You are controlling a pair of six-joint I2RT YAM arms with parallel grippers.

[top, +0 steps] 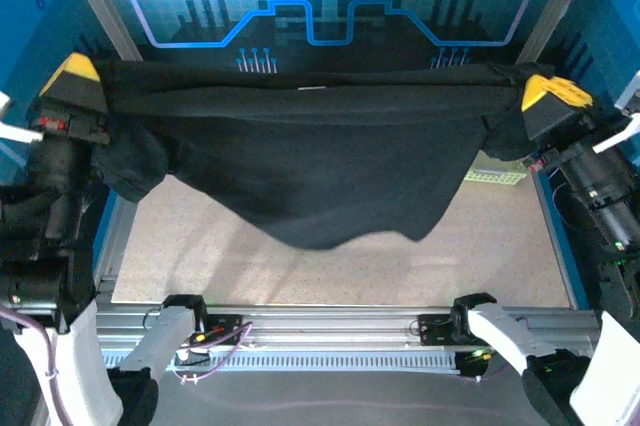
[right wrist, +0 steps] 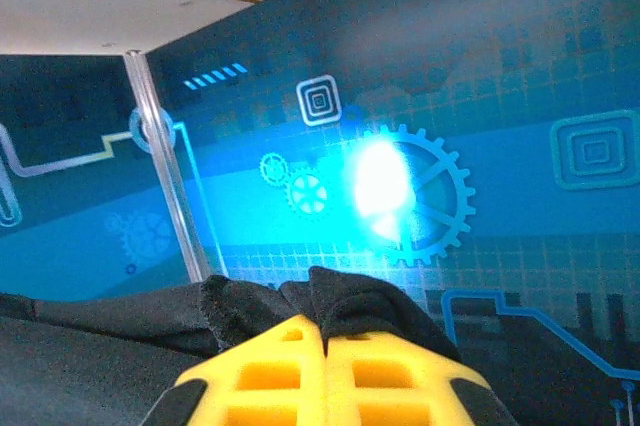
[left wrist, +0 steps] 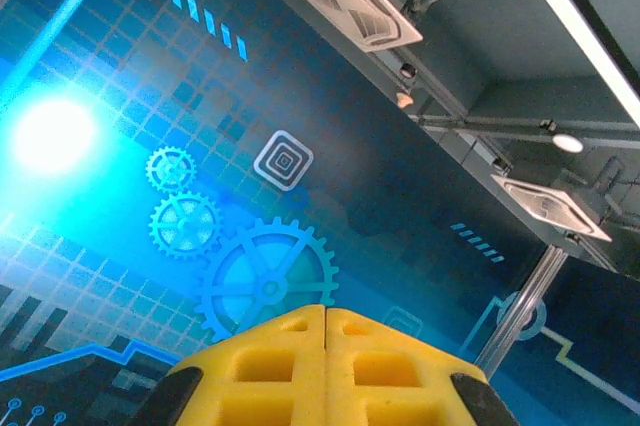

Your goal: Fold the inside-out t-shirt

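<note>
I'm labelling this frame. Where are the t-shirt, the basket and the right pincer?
t-shirt (top: 320, 166): top view, middle of the hanging fabric.
basket (top: 497, 177): top view, rim strip peeking out below the fabric.
right pincer (right wrist: 322, 331): right wrist view, seam between the shut yellow fingertips.

The shirt (top: 310, 146) hides most of the basket (top: 497, 177) behind its right end, and the table's (top: 500, 256) far part beneath it.

Thing: t-shirt (top: 320, 156), plain black soft fabric.
Pose: spread wide in the air, top edge pulled nearly straight, body sagging to a rounded point low in the middle.
Hold: one end at the left gripper (top: 72, 74), the other bunched in the right gripper (top: 556, 93).
Sleeve (top: 135, 168): hangs loose at the left.
Tag (top: 312, 89): small, pale, mid top edge.
</note>
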